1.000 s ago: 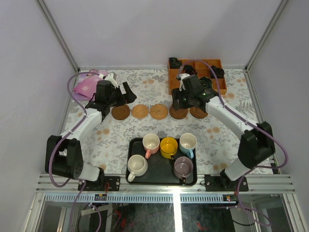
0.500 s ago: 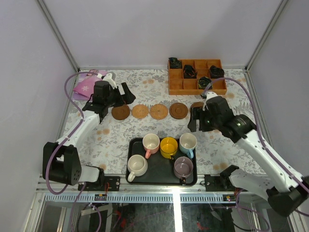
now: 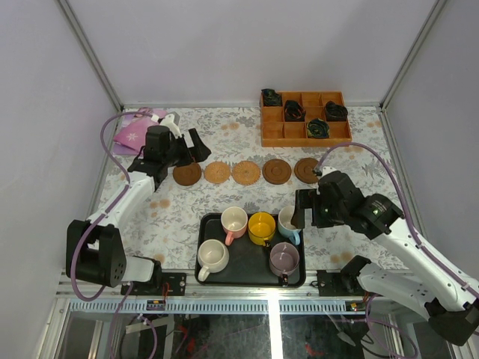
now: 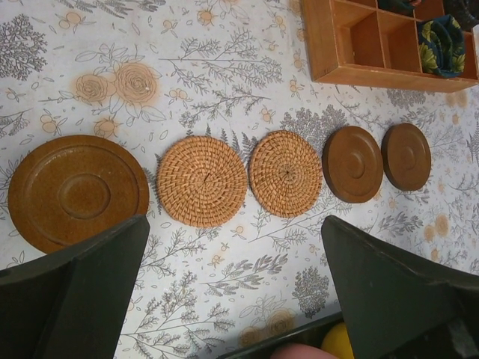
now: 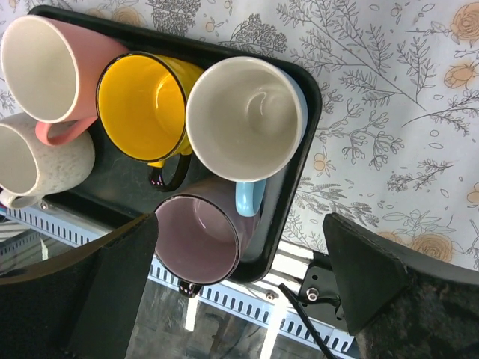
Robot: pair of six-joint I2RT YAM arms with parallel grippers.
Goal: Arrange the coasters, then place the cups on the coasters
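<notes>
Several round coasters lie in a row across the table, from a dark one [image 3: 187,173] on the left to a dark one [image 3: 307,170] on the right, with woven tan ones [image 4: 202,181] between. My left gripper [image 3: 184,143] [image 4: 236,292] hovers open by the row's left end, holding nothing. The cups stand on a black tray [image 3: 251,281]: pink [image 3: 234,220], yellow [image 3: 261,226], light blue [image 5: 243,120], cream [image 3: 212,256] and mauve [image 5: 202,239]. My right gripper [image 3: 301,211] [image 5: 239,292] hangs open above the tray's right side, over the mauve and blue cups, touching neither.
An orange wooden compartment box [image 3: 304,118] with black coiled items stands at the back right. A pink pouch [image 3: 138,131] lies at the back left, behind the left arm. The table's metal front rail [image 5: 247,314] runs just past the tray.
My right arm pulled back from the right end of the coaster row to above the tray's right side, and its jaws spread wider. The left arm has barely moved.
</notes>
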